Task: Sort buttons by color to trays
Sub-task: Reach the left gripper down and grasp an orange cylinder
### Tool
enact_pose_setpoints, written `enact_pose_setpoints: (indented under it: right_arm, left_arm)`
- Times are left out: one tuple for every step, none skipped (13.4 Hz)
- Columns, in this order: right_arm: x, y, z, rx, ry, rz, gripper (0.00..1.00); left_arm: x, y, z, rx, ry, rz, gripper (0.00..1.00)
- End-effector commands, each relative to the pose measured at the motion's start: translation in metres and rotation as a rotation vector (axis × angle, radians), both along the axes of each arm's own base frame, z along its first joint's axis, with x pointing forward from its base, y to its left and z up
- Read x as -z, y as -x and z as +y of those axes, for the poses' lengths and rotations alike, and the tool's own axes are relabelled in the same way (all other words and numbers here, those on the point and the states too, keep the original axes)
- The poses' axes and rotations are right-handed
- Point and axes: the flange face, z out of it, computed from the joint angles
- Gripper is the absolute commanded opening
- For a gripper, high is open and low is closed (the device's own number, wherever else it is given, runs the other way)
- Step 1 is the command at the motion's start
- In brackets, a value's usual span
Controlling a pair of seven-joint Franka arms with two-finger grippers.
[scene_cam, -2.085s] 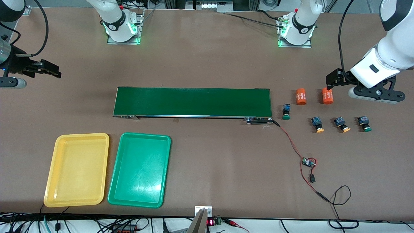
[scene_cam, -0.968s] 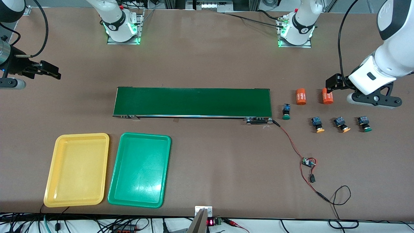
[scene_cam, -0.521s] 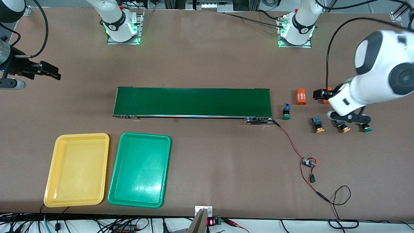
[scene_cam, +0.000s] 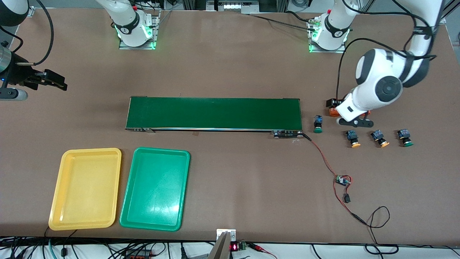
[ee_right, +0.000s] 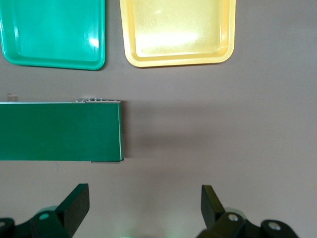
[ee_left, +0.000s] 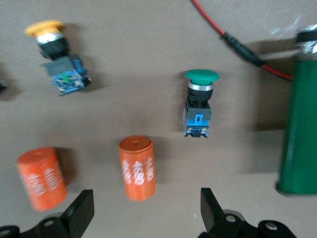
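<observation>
1. Lying on their sides on the table (scene_cam: 230, 64) toward the left arm's end, four buttons are seen: a green-capped button (scene_cam: 317, 124) (ee_left: 198, 103) just beside the end of the conveyor belt (scene_cam: 214, 113) (ee_left: 298, 124), then a row of a yellow-capped button (scene_cam: 353, 139) (ee_left: 56, 54), a second yellow-capped button (scene_cam: 379, 138) and a second green-capped button (scene_cam: 405, 137).
2. None of the buttons is gripped or touched.
3. The left gripper (ee_left: 143, 210) is held over two orange cylinders (ee_left: 137, 167) printed "4680", its fingers (ee_left: 81, 210) spread wide apart with nothing between them.
4. In the left wrist view, the first green-capped button and one yellow-capped button are shown past the cylinders, away from the gripper.
5. The yellow tray (scene_cam: 86, 189) (ee_right: 178, 30) and the green tray (scene_cam: 155, 189) (ee_right: 52, 32) are set side by side toward the right arm's end, nearer to the front camera than the belt, and hold nothing.
6. The right gripper (scene_cam: 54, 81) (ee_right: 143, 210) waits over bare table at the right arm's end, its fingers (ee_right: 77, 203) wide apart and empty.
7. A red-and-black wire (scene_cam: 325, 162) runs from the belt's end to a small circuit board (scene_cam: 342, 180).
</observation>
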Motion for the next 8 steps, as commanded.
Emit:
enact_pose_setpoints:
  right_arm:
    - [-0.002,-0.001,0.0,-0.001,0.011,-0.017,1.0]
    - [-0.001,-0.001,0.0,-0.001,0.011,-0.013,1.0]
    - [-0.001,-0.001,0.0,-0.001,0.011,-0.013,1.0]
    - [-0.001,-0.001,0.0,0.0,0.011,-0.013,1.0]
    - [-0.001,-0.001,0.0,0.002,0.011,-0.014,1.0]
    - [-0.001,-0.001,0.0,0.002,0.011,-0.014,1.0]
    - [-0.001,-0.001,0.0,0.002,0.011,-0.014,1.0]
    - [-0.001,-0.001,0.0,0.002,0.011,-0.014,1.0]
  left_arm:
    - [0.028,0.037,0.005,0.002,0.001,-0.076,0.95]
    - [0.043,0.046,0.006,0.003,0.01,-0.102,0.95]
    - [0.059,0.051,0.007,0.003,0.019,-0.126,0.95]
    - [0.07,0.049,0.012,0.002,0.027,-0.147,0.95]
    - [0.08,0.048,0.021,-0.012,0.03,-0.156,0.96]
    - [0.084,0.046,0.027,-0.007,0.035,-0.166,0.96]
    - [0.085,0.046,0.03,0.0,0.036,-0.164,0.96]
    - [0.087,0.046,0.035,-0.009,0.036,-0.161,0.95]
